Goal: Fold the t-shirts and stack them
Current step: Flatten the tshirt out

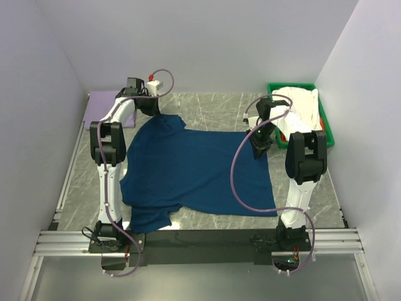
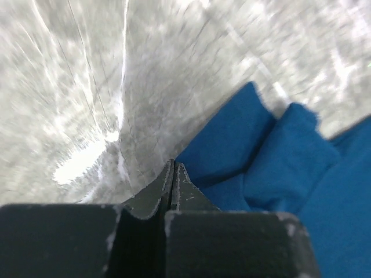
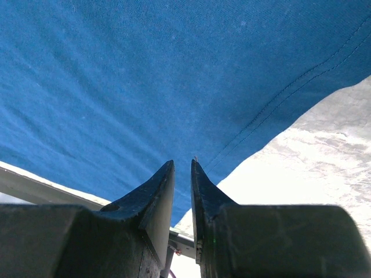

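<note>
A navy blue t-shirt lies spread over the middle of the marble table, with one sleeve bunched at the near left. My left gripper is at the shirt's far left corner. In the left wrist view its fingers are pressed together, with rumpled blue cloth just to their right and none showing between them. My right gripper hovers over the shirt's far right corner. Its jaws stand a narrow gap apart with nothing in them, above the blue cloth and its stitched hem.
A green bin at the back right holds a white t-shirt. A pale lavender t-shirt lies folded at the back left by the wall. A metal rail runs along the near edge.
</note>
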Action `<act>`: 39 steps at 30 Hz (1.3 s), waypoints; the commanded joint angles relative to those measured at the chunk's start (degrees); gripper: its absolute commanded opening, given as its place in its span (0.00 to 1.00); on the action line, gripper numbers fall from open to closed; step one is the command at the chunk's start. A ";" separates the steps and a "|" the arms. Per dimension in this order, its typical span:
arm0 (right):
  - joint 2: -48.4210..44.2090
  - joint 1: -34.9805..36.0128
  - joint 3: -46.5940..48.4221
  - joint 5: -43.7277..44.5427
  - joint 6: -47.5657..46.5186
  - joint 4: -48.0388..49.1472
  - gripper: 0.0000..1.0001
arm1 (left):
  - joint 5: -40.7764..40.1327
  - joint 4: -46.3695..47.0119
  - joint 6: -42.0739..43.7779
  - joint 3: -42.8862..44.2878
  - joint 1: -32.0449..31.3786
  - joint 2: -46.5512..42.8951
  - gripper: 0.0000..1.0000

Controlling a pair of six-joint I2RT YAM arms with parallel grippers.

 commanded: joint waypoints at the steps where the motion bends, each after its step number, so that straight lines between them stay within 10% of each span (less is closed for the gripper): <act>1: 0.99 -0.39 1.80 -0.52 0.58 -0.43 0.25 | 3.56 4.08 2.05 0.57 -0.27 -8.40 0.00; 9: 0.73 -0.31 0.83 -1.14 1.10 0.28 0.25 | 10.06 5.06 8.99 -8.92 -0.54 -17.79 0.00; 22: -0.15 -0.39 -0.76 -1.22 0.84 0.63 0.25 | 7.97 -7.00 46.69 -42.30 -1.50 -35.04 0.01; 33: 2.93 -0.30 4.07 -1.14 -0.21 -1.92 0.25 | 6.99 -1.88 35.13 -37.35 1.65 -28.28 0.02; 39: 2.40 -0.31 6.10 -1.31 -0.83 -1.66 0.25 | 14.20 -8.65 24.41 -23.02 7.02 -22.56 0.31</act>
